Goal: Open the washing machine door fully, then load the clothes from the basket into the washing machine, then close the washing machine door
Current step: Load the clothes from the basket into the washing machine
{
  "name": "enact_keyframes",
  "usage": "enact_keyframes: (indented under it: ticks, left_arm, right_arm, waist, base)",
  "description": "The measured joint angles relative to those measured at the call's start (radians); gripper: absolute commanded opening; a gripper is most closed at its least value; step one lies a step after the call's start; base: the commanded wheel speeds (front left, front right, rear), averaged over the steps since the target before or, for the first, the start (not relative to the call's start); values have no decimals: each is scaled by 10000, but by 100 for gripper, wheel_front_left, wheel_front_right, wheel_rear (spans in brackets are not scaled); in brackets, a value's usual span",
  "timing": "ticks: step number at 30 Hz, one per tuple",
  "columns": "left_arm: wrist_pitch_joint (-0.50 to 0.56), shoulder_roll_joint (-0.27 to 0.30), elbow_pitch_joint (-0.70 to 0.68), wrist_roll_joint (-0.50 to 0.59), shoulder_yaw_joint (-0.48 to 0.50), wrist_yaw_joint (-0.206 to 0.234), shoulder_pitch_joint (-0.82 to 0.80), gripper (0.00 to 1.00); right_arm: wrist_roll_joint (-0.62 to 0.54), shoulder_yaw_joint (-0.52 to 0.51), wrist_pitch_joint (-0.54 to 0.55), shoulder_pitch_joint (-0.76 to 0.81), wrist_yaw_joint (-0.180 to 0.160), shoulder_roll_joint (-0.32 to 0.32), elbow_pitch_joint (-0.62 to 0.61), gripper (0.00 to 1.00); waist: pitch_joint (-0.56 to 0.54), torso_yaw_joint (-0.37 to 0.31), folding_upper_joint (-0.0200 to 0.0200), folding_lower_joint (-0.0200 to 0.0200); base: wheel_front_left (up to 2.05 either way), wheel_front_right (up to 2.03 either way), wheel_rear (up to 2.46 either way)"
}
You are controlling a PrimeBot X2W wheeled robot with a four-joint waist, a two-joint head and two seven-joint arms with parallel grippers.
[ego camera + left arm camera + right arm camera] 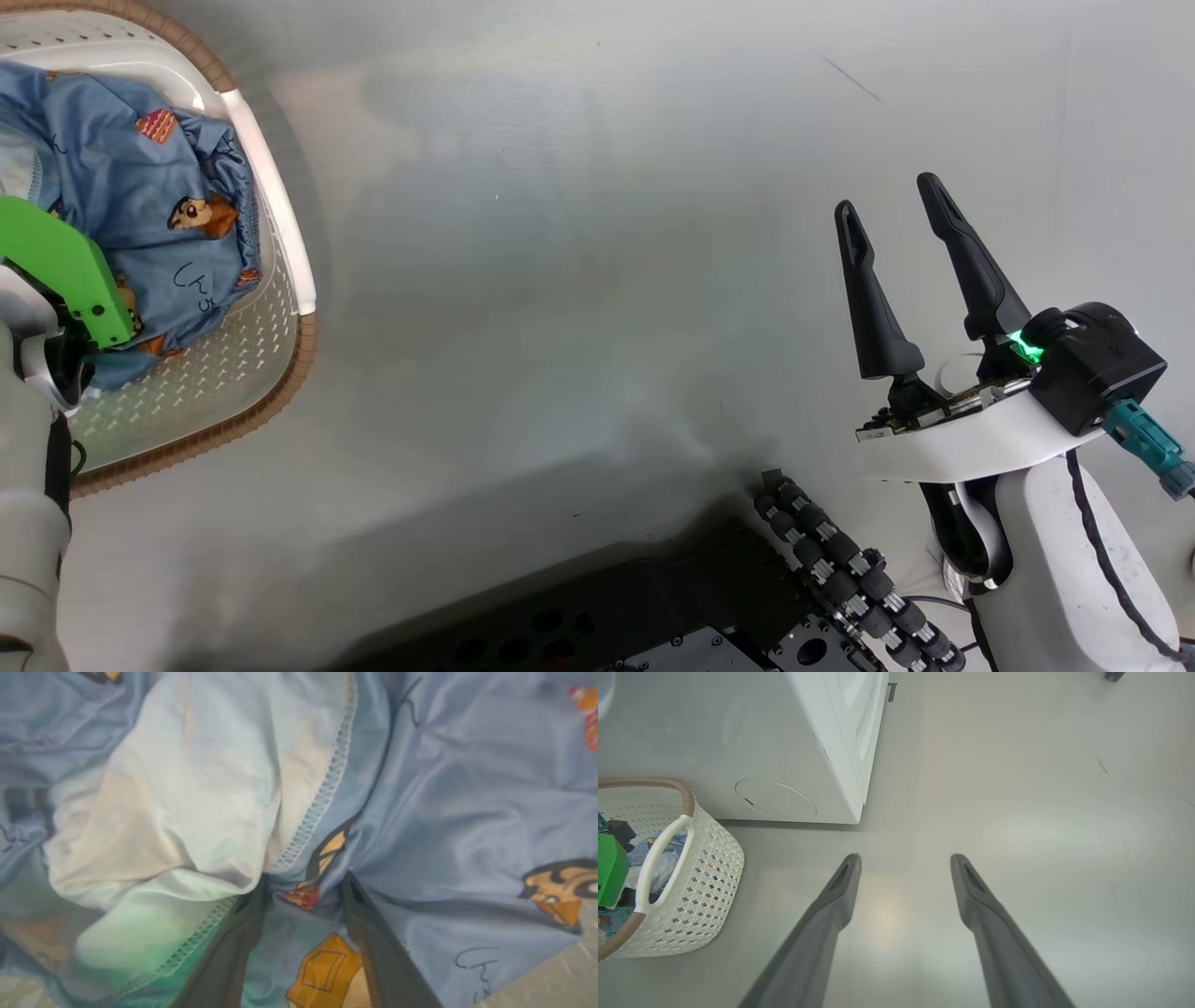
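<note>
Clothes (159,196): light blue printed fabric with a cream-white strip, heaped in the basket (280,243) (cream perforated plastic, brown woven-look rim). The basket stands on the grey floor (607,280) just beside the washing machine (784,742).
Left gripper (303,884): fingers sunk into the heap with a fold of cloth between them; closing, not yet clamped.
Right gripper (887,196): jaws spread wide, empty, above the floor, well apart from the basket.

Glossy grey floor (579,233); thin dark scuff (851,79); small dark object (1113,675) far off.
</note>
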Motion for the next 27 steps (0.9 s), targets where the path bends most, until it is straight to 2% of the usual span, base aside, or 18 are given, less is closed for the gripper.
enact_keyframes:
  ticks: [1, 2, 3, 4, 5, 20, 27]
  left_arm:
    - [-36, 0, 29, 4, -8, 2, -35, 48]
    - [-90, -4, 38, 4, -12, 0, -54, 42]
    - [-159, -13, 52, 4, -17, 0, -69, 24]
    - [-213, -27, 63, 15, -38, 0, -83, 24]
    - [-255, -44, 81, 36, -56, 0, -96, 0]
    - [-1030, -157, 397, 12, 19, -52, -245, 0]
    - [-1615, -690, 650, -263, 244, -226, -105, 0]
  right_arm:
    - [0, -12, 0, 2, 0, -2, -6, 100]
    - [0, -13, 0, 5, 0, -2, -10, 100]
    - [0, -17, 0, 8, 0, -2, -12, 100]
    - [0, -21, 0, 10, 0, -2, -13, 100]
    - [-2, -21, 0, 12, 0, -2, -21, 100]
    - [-56, -82, 0, -53, 0, 44, -61, 100]
    - [-56, -355, 0, -268, 0, 48, 15, 100]
  waist:
    - [2, 3, 0, 0]
    - [5, 6, 0, 0]
    - [7, 8, 0, 0]
    - [9, 10, 0, 0]
    - [10, 11, 0, 0]
    - [-6, 61, 0, 0]
    - [-279, 276, 0, 0]
  base:
    - [0, 0, 0]
    - [0, 0, 0]
    - [0, 0, 0]
    - [0, 0, 0]
    - [0, 0, 0]
    - [0, 0, 0]
    - [0, 0, 0]
